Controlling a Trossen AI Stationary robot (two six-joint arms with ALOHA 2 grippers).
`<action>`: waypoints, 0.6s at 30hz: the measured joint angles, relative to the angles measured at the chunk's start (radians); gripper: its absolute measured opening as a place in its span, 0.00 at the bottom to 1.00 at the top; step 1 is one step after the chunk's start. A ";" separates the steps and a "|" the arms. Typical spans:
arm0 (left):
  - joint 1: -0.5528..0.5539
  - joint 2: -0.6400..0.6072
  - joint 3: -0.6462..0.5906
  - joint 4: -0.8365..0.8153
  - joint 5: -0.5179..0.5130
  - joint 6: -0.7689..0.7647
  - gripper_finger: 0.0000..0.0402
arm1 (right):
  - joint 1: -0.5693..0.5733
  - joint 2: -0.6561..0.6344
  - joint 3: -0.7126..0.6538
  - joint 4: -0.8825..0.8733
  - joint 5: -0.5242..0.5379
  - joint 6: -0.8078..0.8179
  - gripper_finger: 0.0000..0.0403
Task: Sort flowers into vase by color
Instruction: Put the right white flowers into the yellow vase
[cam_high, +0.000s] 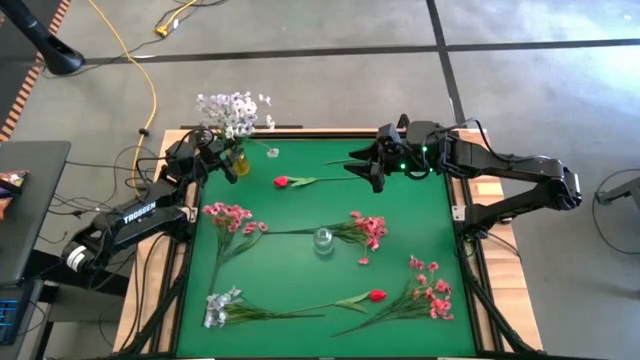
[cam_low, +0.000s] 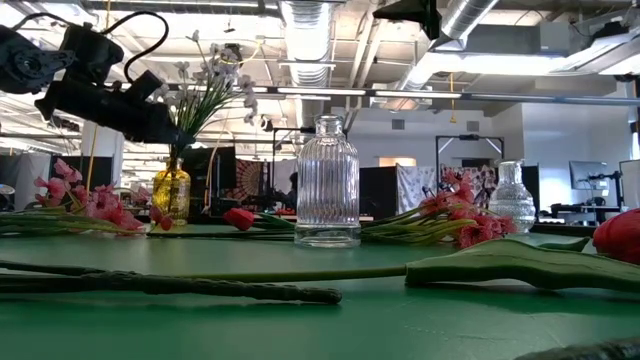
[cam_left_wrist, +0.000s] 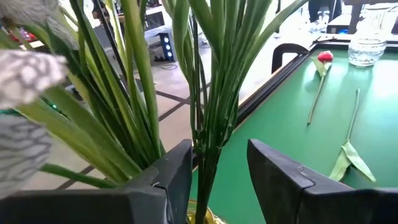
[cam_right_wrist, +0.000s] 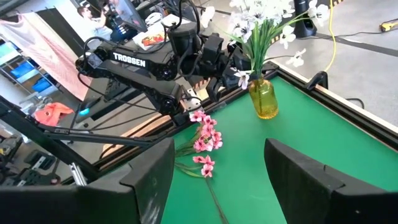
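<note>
High view. Green worktop (cam_high: 320, 200). Left pincer (cam_high: 222, 152) at the far-left corner, beside the amber vase (cam_high: 240, 162) that holds the white flowers (cam_high: 235, 112). Right pincer (cam_high: 368, 168) at the far right, fingers apart, empty, near the stem end of a red bud (cam_high: 282, 182). Pink sprays lie at left (cam_high: 228, 216), centre (cam_high: 370, 230) and near-right (cam_high: 432, 292). A second red bud (cam_high: 376, 296) and a whitish cluster (cam_high: 220, 306) lie along the near edge. A clear vase (cam_high: 324, 240) stands mid-worktop, a small one (cam_high: 272, 152) at the far edge.

Low view. Left pincer (cam_low: 165, 125) level with the green stems above the amber vase (cam_low: 171, 195). Ribbed clear vase (cam_low: 328, 182) upright at centre; another clear vase (cam_low: 512, 200) to its right.

Left wrist view. Left fingers (cam_left_wrist: 177, 177) stand apart on either side of the bunched stems (cam_left_wrist: 208, 137), a gap showing on both sides; not clamped.

Right wrist view. Right fingers (cam_right_wrist: 149, 180) wide apart, nothing between. Beyond, the amber vase (cam_right_wrist: 263, 98) with white flowers and the left arm (cam_right_wrist: 149, 65).
</note>
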 joint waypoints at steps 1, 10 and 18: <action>0.000 -0.001 0.002 0.000 0.000 0.000 0.36 | 0.000 0.000 0.000 0.000 0.000 0.000 0.68; 0.000 -0.066 0.039 -0.021 -0.014 0.004 0.36 | 0.000 0.000 0.000 0.000 0.000 -0.003 0.68; 0.000 -0.111 0.056 -0.092 -0.008 0.002 0.36 | 0.000 0.000 0.000 0.000 0.000 -0.002 0.68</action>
